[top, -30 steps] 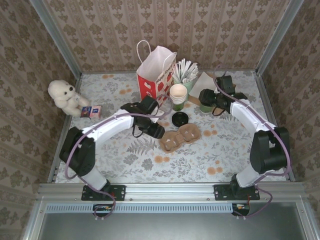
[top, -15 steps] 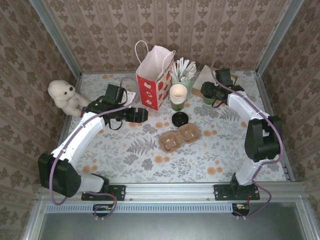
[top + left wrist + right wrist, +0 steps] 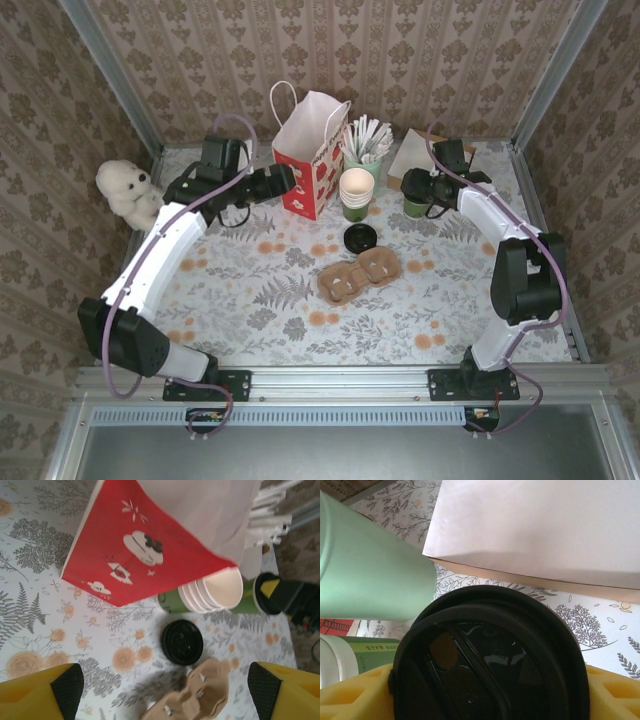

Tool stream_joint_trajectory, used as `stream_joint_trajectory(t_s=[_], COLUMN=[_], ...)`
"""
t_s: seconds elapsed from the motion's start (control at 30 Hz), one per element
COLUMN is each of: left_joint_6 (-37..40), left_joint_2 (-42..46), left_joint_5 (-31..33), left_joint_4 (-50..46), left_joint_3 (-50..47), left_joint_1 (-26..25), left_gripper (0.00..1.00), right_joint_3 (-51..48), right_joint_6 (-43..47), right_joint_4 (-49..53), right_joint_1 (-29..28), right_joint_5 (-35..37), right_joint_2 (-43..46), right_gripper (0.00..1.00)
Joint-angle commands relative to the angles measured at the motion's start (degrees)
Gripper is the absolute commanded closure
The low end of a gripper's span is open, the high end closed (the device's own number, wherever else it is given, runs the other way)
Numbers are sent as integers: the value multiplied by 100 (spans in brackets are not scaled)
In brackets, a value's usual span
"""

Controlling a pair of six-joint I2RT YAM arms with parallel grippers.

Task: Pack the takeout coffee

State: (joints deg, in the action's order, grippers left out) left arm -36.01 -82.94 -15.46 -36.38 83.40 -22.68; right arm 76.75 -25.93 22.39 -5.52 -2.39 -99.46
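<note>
Takeout coffee (image 3: 415, 205): small dark green paper cup under a round black lid (image 3: 490, 660), at the far right of the worktop (image 3: 260, 300), near the stacked cream cups (image 3: 356, 188). Clamped on both sides by the right gripper (image 3: 420, 195), yellow fingers (image 3: 615, 690) against the lid's rim. Shifted only slightly since a second ago. Left gripper (image 3: 283, 181), then over the cardboard carrier (image 3: 360, 275), now beside the red-and-white bag (image 3: 312, 150), fingers (image 3: 37, 695) spread wide, holding nothing.

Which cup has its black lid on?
The dark green cup in the right gripper, right of the stacked cream cups. Those and the pale green stick cup have no lid.
</note>
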Motion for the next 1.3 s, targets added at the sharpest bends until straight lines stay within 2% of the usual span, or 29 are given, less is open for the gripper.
stream_joint_trajectory(t_s=[0.0, 0.13, 0.27, 0.53, 0.67, 1.03, 1.27], left_joint_6=[-731, -1260, -1523, -1743, -1717, -1507, -1463], left_joint_2=[-393, -959, -1290, -1982, -2136, -2315, -2402], left_joint_5=[314, 672, 711, 1191, 1318, 1658, 1834], left_joint_4=[10, -553, -392, -981, -976, -1058, -1143], left_joint_3=[474, 1242, 1471, 2284, 2400, 2546, 2638], left_joint_1=[29, 21, -25, -102, -132, -137, -132], left_gripper=[11, 11, 11, 15, 19, 34, 38], right_joint_3=[158, 586, 949, 1444, 1578, 1685, 1677], right_joint_6=[-114, -131, -136, -184, -201, -204, -83], right_joint_4=[1, 56, 139, 313, 373, 547, 663], right_joint_1=[-37, -50, -55, -55, -55, -55, -55], right_joint_5=[-162, -14, 16, 212, 239, 228, 231], right_joint_2=[-233, -673, -1047, -1465, -1592, -1416, -1146], right_gripper=[31, 30, 30, 29, 27, 10, 2])
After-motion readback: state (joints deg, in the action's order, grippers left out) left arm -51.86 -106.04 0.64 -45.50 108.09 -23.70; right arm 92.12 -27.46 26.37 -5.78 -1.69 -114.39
